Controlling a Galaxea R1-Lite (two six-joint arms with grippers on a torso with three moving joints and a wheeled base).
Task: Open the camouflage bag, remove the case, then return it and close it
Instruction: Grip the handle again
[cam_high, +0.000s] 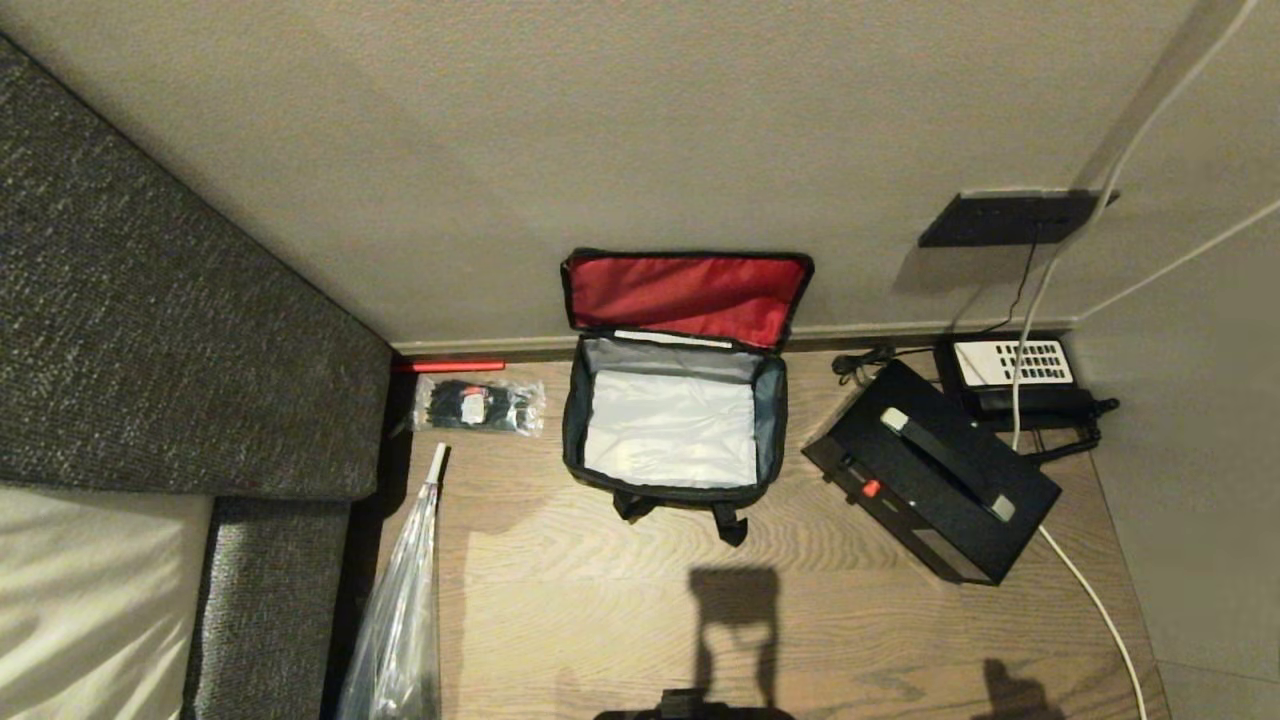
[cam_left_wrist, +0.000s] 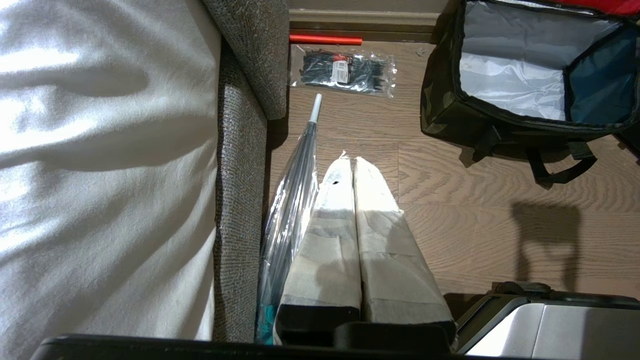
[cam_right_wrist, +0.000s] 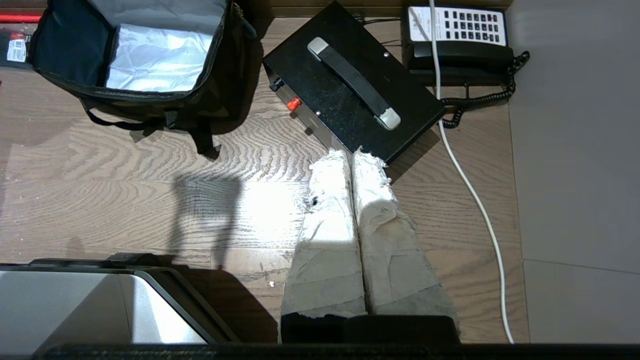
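Note:
The camouflage bag (cam_high: 672, 486) stands open on the wood floor against the wall, its red-lined lid (cam_high: 686, 296) leaning back and its grey-white interior empty. The black case (cam_high: 930, 472) lies on the floor to the bag's right, handle up, red latch toward the bag. Neither gripper shows in the head view. My left gripper (cam_left_wrist: 353, 161) hangs shut over the floor, short of the bag (cam_left_wrist: 450, 107) and to its left. My right gripper (cam_right_wrist: 351, 155) is shut with nothing in it, tips just short of the case's (cam_right_wrist: 345, 100) near corner. The bag (cam_right_wrist: 210, 100) sits beyond.
A grey sofa (cam_high: 150, 330) with a white cushion fills the left. A packet of black cable ties (cam_high: 480, 405), a red rod (cam_high: 448, 366) and a wrapped umbrella (cam_high: 405, 600) lie beside it. A telephone (cam_high: 1010, 375) and a white cable (cam_high: 1090, 590) sit right of the case.

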